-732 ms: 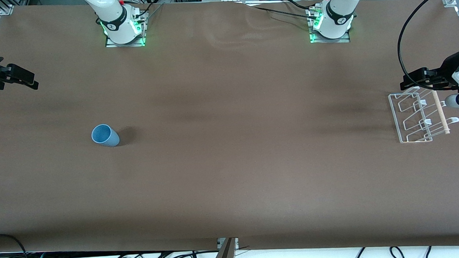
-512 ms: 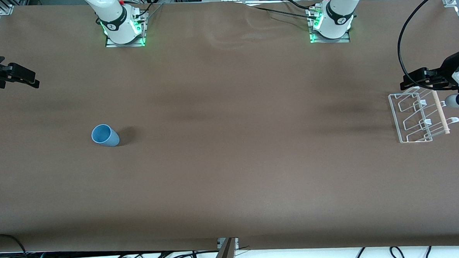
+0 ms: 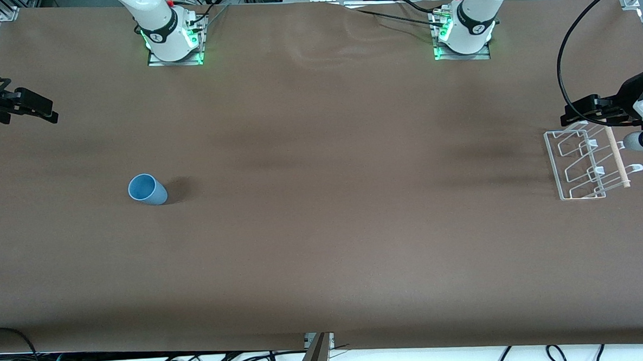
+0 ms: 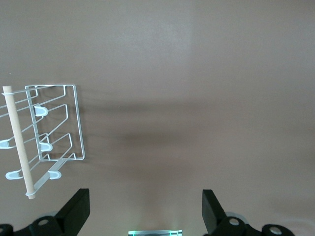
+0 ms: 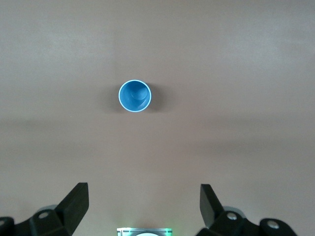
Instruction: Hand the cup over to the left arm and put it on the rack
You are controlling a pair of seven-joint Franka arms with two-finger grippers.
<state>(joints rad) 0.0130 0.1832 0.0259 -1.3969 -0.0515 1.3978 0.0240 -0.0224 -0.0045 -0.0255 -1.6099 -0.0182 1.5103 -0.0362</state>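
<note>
The light-blue cup stands upright, mouth up, on the brown table toward the right arm's end; it also shows from above in the right wrist view. My right gripper is open and empty in the air over the table's edge at that end, apart from the cup, its jaws wide. The white wire rack with its wooden rod lies at the left arm's end. My left gripper is open and empty over the rack's edge toward the bases; the rack shows beside it.
The two arm bases stand with green lights along the table's edge farthest from the front camera. A thick black cable loop hangs by the left arm. Cables lie below the table's near edge.
My right gripper has shifted slightly toward the table's middle. The cup, the rack and the left arm have not moved.
</note>
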